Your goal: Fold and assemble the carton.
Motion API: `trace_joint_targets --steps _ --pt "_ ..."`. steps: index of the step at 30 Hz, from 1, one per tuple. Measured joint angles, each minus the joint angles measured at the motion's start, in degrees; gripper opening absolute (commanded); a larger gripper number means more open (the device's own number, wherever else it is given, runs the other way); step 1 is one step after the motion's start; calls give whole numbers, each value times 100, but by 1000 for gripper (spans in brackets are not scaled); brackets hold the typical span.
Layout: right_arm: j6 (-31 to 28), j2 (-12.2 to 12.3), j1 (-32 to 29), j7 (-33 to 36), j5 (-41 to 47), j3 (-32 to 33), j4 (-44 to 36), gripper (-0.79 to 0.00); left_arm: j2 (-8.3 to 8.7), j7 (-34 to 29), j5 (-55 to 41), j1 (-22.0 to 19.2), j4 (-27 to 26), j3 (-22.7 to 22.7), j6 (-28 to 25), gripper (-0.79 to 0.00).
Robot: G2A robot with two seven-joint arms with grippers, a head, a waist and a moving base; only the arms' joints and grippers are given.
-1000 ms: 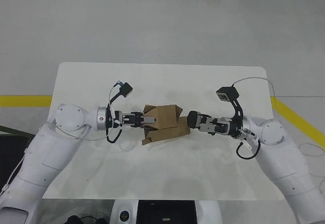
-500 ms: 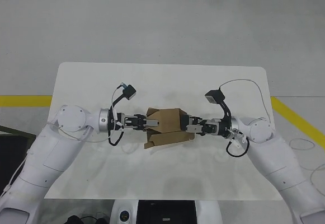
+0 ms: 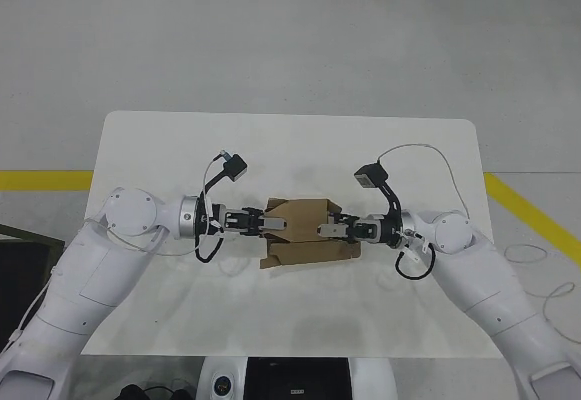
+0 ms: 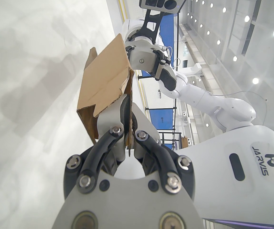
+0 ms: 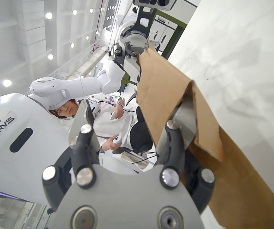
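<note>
A brown cardboard carton (image 3: pixel 305 232) is held partly folded over the middle of the white table. My left gripper (image 3: pixel 260 222) is at its left end, shut on a thin cardboard wall (image 4: pixel 129 120) that runs between the fingers. The carton's broad panel (image 4: pixel 103 82) rises beyond them. My right gripper (image 3: pixel 328 228) is at the carton's right end and stands open. One of its fingers (image 5: pixel 183 117) is tucked inside the carton (image 5: pixel 165 91) under a flap, the other finger (image 5: pixel 85 117) is outside, well apart. The two grippers face each other across the carton.
The white table (image 3: pixel 170 150) has bare room on all sides of the carton, with its edges well away from both grippers. A yellow line (image 3: pixel 30 180) runs along the floor on both sides of the table.
My right gripper has moved left, from beside the carton's right end into it. The carton has turned from tilted to level and shifted slightly right. My left gripper has kept its hold.
</note>
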Motion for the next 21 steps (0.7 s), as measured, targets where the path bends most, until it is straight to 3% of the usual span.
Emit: trace_joint_targets --steps 2,4,17,21 --pt "67 9 30 67 76 -6 41 -259 -1 -25 16 -3 12 -6 -3 -785" --pt "102 26 51 103 132 12 75 -397 0 -72 23 -9 28 -17 -9 -785" --pt "195 2 271 196 277 -238 109 -483 -30 -294 -75 -41 28 32 -74 -785" --pt "204 -30 376 204 282 -379 150 -557 -46 -319 -93 -82 37 57 -89 -785"
